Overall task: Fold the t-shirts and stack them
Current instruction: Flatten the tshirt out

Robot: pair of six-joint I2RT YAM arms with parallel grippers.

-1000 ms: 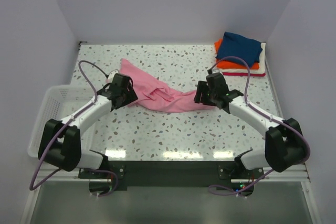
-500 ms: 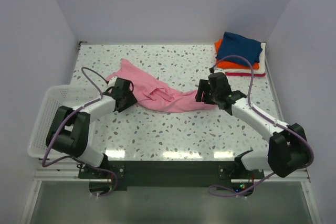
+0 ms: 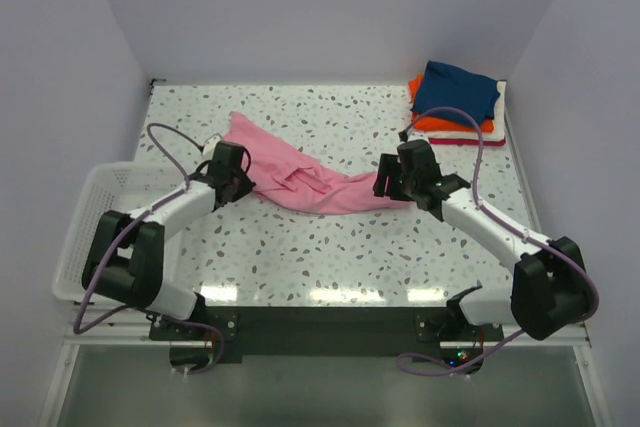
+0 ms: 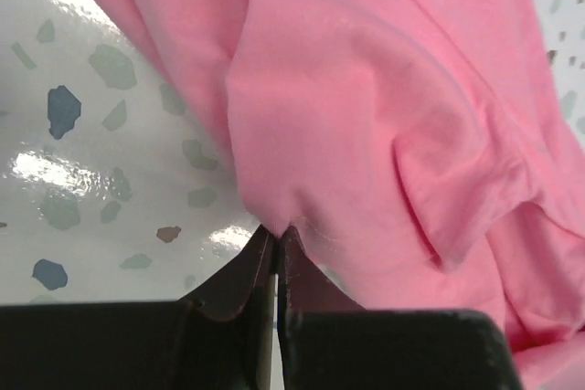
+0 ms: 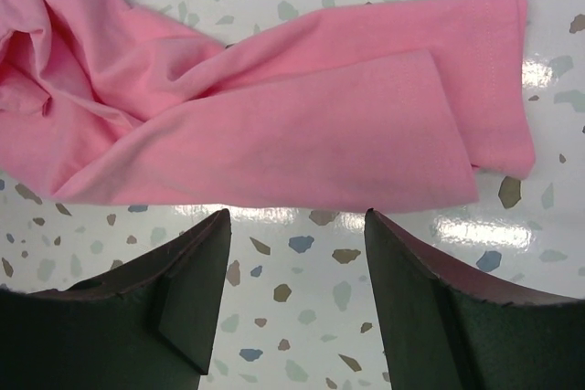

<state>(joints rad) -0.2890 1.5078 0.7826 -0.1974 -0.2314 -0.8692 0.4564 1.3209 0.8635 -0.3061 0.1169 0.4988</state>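
A light pink t-shirt (image 3: 300, 175) lies crumpled across the middle of the speckled table. My left gripper (image 3: 244, 183) sits at its left edge, and in the left wrist view (image 4: 277, 230) the jaws are pinched together on the edge of the pink cloth (image 4: 366, 116). At the shirt's right end my right gripper (image 3: 388, 187) hovers open; in the right wrist view (image 5: 297, 215) bare table shows between the fingertips, just short of the pink hem (image 5: 292, 148). A folded pile sits at the back right: navy blue (image 3: 458, 91) on orange (image 3: 432, 123), with white and red edges (image 3: 468, 140) below.
A white wire basket (image 3: 88, 219) hangs off the table's left edge beside my left arm. Walls close in the table at the back and both sides.
My left gripper has closed on the pink shirt's left edge; it stood open before. The left arm shifted slightly. The right gripper has barely moved.
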